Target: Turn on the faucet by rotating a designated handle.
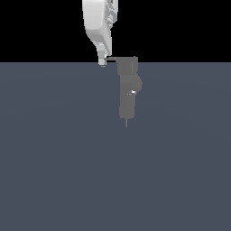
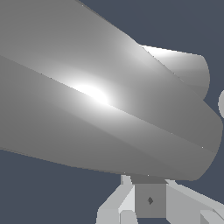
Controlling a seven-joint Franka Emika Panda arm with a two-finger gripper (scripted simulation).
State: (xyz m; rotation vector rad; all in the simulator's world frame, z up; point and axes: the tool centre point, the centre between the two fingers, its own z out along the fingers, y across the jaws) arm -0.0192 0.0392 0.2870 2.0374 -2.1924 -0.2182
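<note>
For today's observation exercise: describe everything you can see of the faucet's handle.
The handle is a thin, flat, plain grey lever, matte as rendered. In the exterior view it juts level from the top of the faucet toward that view's left. Its far end meets the white gripper; actual contact can't be confirmed. The wrist view shows a large grey surface too close to identify.

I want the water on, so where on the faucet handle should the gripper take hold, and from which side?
Judging by its shape, grip or push the handle near its free tip, coming from above on the exterior view's left, where the gripper is: farthest from the faucet column, so most leverage.
</note>
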